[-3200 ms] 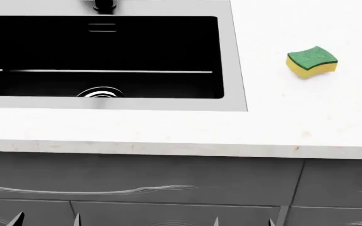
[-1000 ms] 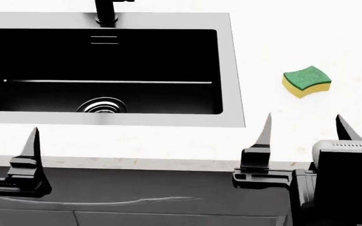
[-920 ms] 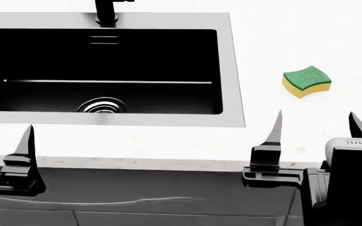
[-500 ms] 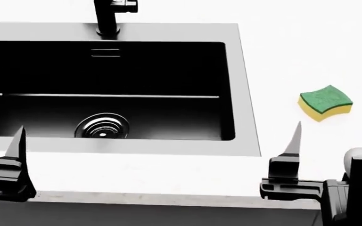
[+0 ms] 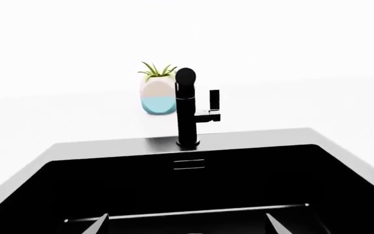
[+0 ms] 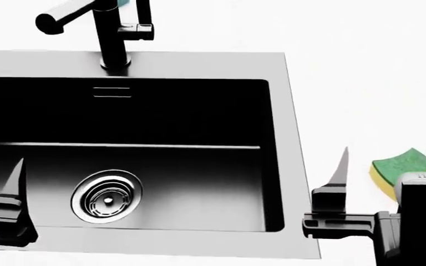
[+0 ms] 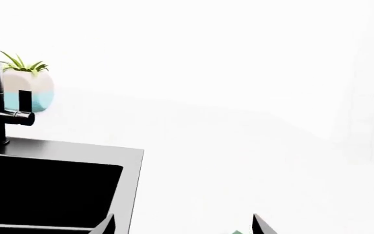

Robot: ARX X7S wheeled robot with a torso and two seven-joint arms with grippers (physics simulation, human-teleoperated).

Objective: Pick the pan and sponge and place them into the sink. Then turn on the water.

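Observation:
The sink (image 6: 285, 138) is a dark steel basin that fills the left of the head view; its round drain (image 6: 107, 197) is on the floor. The yellow sponge with a green top (image 6: 401, 164) lies on the white counter right of the sink. My right gripper (image 6: 389, 158) is open, and the sponge shows between its two fingers, partly hidden behind the right one. In the right wrist view only a green corner of the sponge (image 7: 235, 232) shows between the open fingers of the right gripper (image 7: 183, 224). My left gripper (image 5: 187, 224) is open over the basin's near left part. The pan is out of view.
A black faucet (image 6: 113, 39) with a side lever (image 5: 214, 101) stands on the sink's back rim, its spout pointing left. A small potted plant (image 5: 156, 95) sits behind it. White counter (image 6: 361, 83) stretches to the right of the sink.
The head view has closed in: sink and faucet look larger and lower in the picture. The right gripper now frames the sponge, and the left finger stands over the basin instead of its front rim.

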